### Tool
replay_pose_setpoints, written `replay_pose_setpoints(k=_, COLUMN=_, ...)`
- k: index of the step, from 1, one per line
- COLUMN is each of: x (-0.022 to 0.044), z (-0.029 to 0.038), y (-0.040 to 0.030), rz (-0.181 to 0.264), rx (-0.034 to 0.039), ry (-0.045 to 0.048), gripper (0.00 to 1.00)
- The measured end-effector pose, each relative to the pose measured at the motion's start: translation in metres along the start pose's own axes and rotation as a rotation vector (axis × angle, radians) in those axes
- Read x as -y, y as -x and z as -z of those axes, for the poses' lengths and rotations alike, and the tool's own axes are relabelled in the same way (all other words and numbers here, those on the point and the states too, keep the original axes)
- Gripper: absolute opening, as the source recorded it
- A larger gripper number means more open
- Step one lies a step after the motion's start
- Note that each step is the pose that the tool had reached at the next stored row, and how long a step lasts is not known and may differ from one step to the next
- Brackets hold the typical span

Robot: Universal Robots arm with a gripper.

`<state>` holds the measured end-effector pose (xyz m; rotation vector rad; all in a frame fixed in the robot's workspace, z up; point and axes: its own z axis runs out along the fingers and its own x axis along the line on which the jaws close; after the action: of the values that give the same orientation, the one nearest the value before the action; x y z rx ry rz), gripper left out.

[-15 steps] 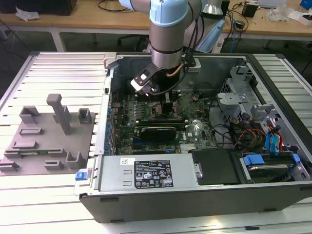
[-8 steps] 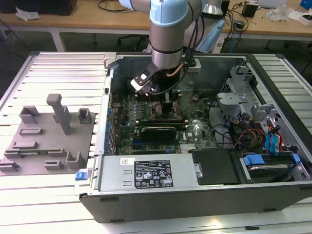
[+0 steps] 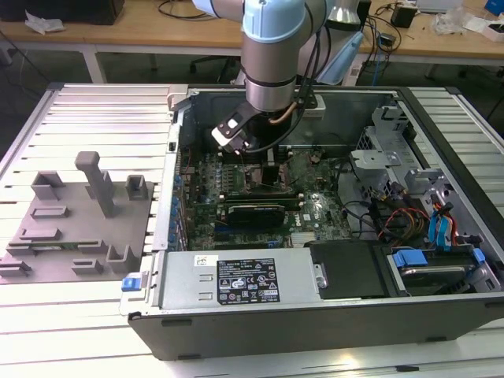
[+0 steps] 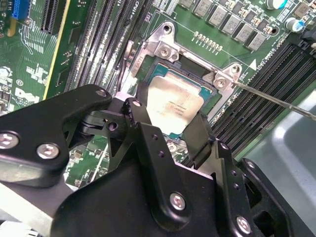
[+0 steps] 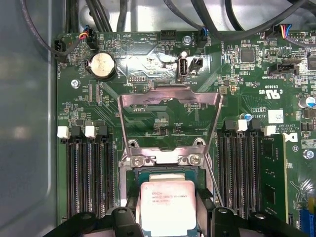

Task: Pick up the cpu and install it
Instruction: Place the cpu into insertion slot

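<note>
The cpu (image 5: 168,202), a small square chip with a pale silver top, lies level in the dark metal-framed socket (image 5: 163,159) on the green motherboard (image 3: 315,209). It also appears in the second wrist view as the cpu (image 4: 174,104). My gripper (image 5: 168,210) reaches straight down into the computer case (image 3: 307,323), and its black fingers (image 4: 200,133) sit part open around two opposite edges of the chip. The socket's load plate (image 5: 170,98) is swung open, and its thin lever (image 4: 276,101) sticks out to one side. In the exterior view the gripper (image 3: 262,161) hangs under the arm's wrist.
Memory slots (image 5: 89,173) flank the socket on both sides. A grey tray (image 3: 79,228) with plastic blocks and posts lies at the exterior view's left. The power supply (image 3: 244,279) fills the case's near side. Drive bays and cables (image 3: 425,220) crowd the right.
</note>
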<state>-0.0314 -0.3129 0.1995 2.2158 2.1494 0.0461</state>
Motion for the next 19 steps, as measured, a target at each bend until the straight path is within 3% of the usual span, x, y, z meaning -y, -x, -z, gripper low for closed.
replay_pose_setpoints(k=9, x=-0.0009, z=0.0, y=0.0, rz=-0.002, rx=0.0002, ry=-0.0001, gripper=0.55)
replay_pose_setpoints(k=10, x=-0.0009, z=0.0, y=0.0, rz=-0.002, rx=0.0002, ry=-0.0001, gripper=0.61)
replay_pose_setpoints(k=11, x=-0.001, z=-0.0001, y=0.0, rz=-0.002, rx=0.0001, ry=-0.0001, gripper=0.61)
replay_pose_setpoints(k=19, x=-0.0018, z=0.0126, y=0.0001, rz=-0.002, rx=0.0001, ry=0.0, gripper=0.61)
